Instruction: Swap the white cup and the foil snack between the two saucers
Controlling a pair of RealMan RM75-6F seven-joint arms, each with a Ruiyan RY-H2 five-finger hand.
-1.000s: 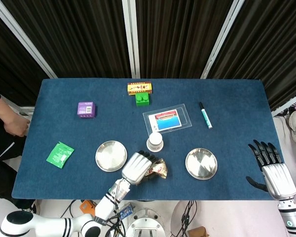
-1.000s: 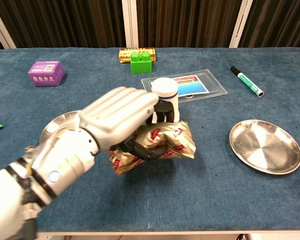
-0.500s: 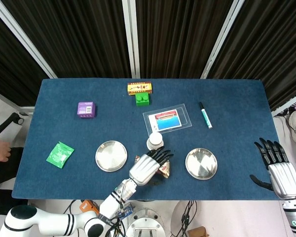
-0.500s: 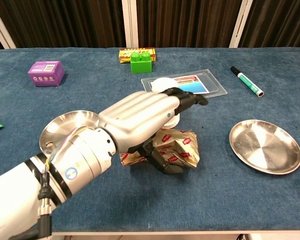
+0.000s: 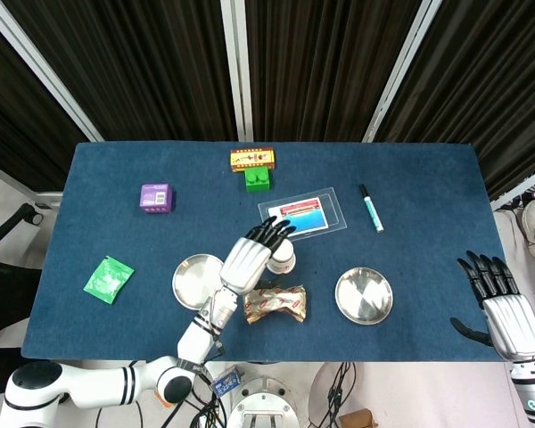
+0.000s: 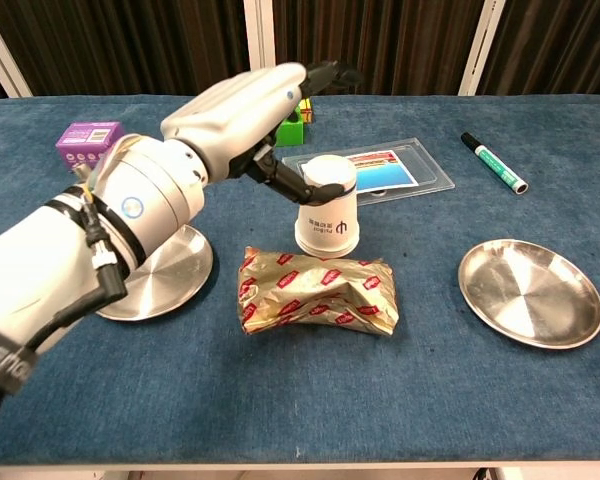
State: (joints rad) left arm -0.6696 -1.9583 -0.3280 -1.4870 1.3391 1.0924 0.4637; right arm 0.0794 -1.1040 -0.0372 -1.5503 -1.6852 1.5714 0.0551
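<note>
On the blue table, both saucers hold nothing; left hand hovers spread-fingered above the white cup, right hand spread.

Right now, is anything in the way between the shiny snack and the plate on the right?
Nothing visible. Only bare blue cloth lies between the foil snack and the right saucer. The white cup stands behind the snack, off that path.

You have a dark blue counter. The cup is white with a small dark logo; the snack is gold foil with red labels. Both saucers are silver. The left robot hand is silver with black fingertips; the right robot hand matches.
</note>
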